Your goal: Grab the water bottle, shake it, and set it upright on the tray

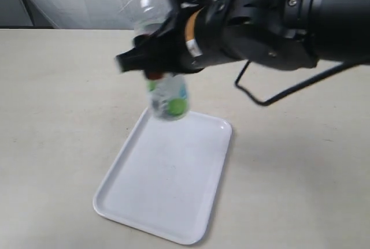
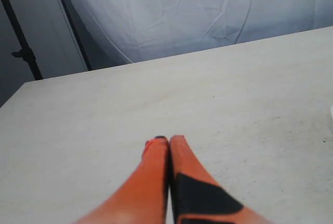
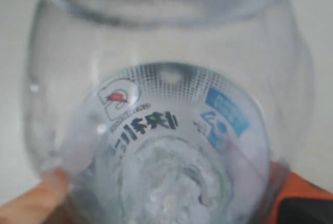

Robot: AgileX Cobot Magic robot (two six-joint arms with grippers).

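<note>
The water bottle (image 1: 167,96) hangs in the air over the far edge of the white tray (image 1: 167,185), blurred by motion. Its green and blue label is at the lower end and a clear part shows above the gripper; I cannot see the cap. My right gripper (image 1: 157,75) reaches in from the right and is shut on the bottle's middle. In the right wrist view the water bottle (image 3: 166,120) fills the frame, with orange fingers (image 3: 299,193) on both sides of it. My left gripper (image 2: 169,140) is shut with nothing in it, high over bare table.
The tray lies flat on a beige table (image 1: 58,116). A black cable (image 1: 272,96) loops under the right arm. White cloth (image 2: 197,11) hangs behind the table's far edge.
</note>
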